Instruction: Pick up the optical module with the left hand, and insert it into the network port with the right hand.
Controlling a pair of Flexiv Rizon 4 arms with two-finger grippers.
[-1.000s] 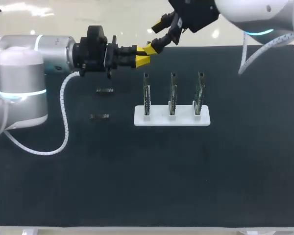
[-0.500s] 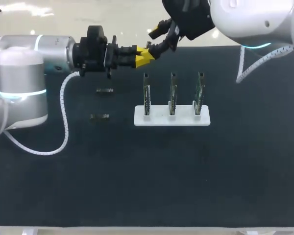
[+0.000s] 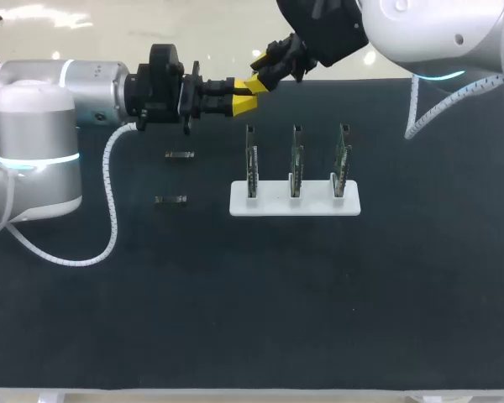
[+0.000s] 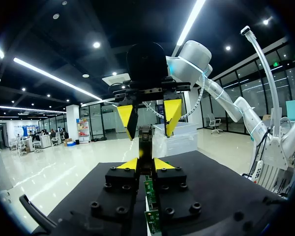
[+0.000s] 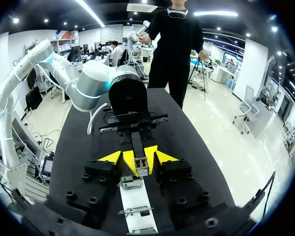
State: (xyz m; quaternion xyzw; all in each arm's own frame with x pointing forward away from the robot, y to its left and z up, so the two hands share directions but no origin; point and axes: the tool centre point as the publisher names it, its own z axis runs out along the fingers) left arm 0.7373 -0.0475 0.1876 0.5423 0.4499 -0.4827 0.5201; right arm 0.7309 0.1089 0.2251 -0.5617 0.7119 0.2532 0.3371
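The optical module (image 4: 145,140) is a slim dark bar with a metal end, held in the air above the table's far edge. My left gripper (image 3: 244,102) comes in level from the left and is shut on its near end; in the left wrist view (image 4: 145,163) the module sticks out ahead of its tips. My right gripper (image 3: 259,81) reaches down from the upper right and meets the module's free end. In the right wrist view, its yellow tips (image 5: 140,158) are closing in on both sides of the module (image 5: 141,166).
A white rack (image 3: 294,204) holds three upright circuit boards with ports (image 3: 251,159), (image 3: 296,159), (image 3: 342,159), below and right of the grippers. Two more modules (image 3: 179,155), (image 3: 170,200) lie on the black mat left of the rack.
The right gripper's fingers, spread wide a second ago, are coming together around the module's free end, and the right arm shifted slightly left. The left arm kept still.
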